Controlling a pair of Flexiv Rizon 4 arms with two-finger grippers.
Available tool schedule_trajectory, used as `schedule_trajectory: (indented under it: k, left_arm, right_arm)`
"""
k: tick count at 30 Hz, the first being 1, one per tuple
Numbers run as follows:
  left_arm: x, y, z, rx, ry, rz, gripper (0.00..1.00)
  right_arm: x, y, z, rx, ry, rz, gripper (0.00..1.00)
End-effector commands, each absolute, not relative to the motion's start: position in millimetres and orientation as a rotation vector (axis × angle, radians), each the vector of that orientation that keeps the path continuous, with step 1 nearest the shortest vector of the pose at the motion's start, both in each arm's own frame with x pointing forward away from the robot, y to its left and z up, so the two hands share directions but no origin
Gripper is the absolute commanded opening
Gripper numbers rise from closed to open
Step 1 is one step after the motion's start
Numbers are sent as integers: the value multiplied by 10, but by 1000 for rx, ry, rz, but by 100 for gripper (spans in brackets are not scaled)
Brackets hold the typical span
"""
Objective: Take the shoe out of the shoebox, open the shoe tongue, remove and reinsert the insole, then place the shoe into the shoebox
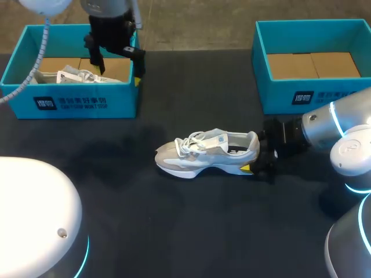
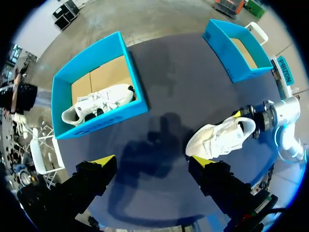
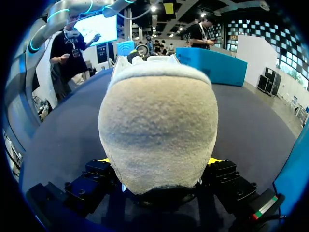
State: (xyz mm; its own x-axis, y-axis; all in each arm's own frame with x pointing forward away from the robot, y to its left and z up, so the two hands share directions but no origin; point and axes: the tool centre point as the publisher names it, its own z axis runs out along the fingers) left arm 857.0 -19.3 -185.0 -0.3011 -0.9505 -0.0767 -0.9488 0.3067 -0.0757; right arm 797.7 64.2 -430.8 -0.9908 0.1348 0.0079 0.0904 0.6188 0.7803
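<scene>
**anon1:** what was the whole setup sitting on?

**anon2:** just a table [image 1: 174, 231], plain dark matte top, nothing fancy. Light was pretty soft and even, so only a faint blurry shadow [image 2: 145, 145] lay across the middle of it.

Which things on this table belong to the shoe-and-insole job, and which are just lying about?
Job: grey shoe on the table; right gripper shut on its heel; empty shoebox, probably its own.
Lying about: other shoebox; white shoe inside it. Left gripper hangs open, moving.
</scene>
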Motion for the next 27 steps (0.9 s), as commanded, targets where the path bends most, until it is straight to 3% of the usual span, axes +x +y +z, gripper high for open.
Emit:
schedule_trajectory:
  k: [1,27]
  left_arm:
    - [8436,-336,-1871,-1837,2388,-79,100]
    - [8360,-1546,-2375,-1946,2268,-156,100]
  right_arm:
    - [7958,676,-4373,196,2781,1330,0]
    - [7958,676,-4373,196,2781,1330,0]
